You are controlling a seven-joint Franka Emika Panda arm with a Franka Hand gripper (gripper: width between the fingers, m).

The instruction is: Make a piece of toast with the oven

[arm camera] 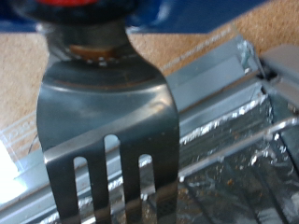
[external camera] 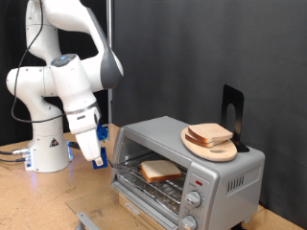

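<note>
The silver oven point(external camera: 225, 177) stands at the exterior view's right with its door open. A piece of toast point(external camera: 161, 171), pale with a brown crust, lies flat on the wire rack inside. My gripper point(external camera: 94, 149) hangs just off the oven's left side, near the open front, shut on a black-handled slotted metal spatula point(arm camera: 107, 112). In the wrist view the spatula blade fills the middle, hovering over foil-lined metal point(arm camera: 234, 131) at the oven's opening. The toast does not show in the wrist view.
On top of the oven sits a round wooden board point(external camera: 213, 149) carrying more bread slices point(external camera: 209, 133), with a black stand point(external camera: 232, 107) behind it. Two round knobs point(external camera: 196, 200) are on the oven's front right. The robot base point(external camera: 48, 149) stands on the wooden table at the left.
</note>
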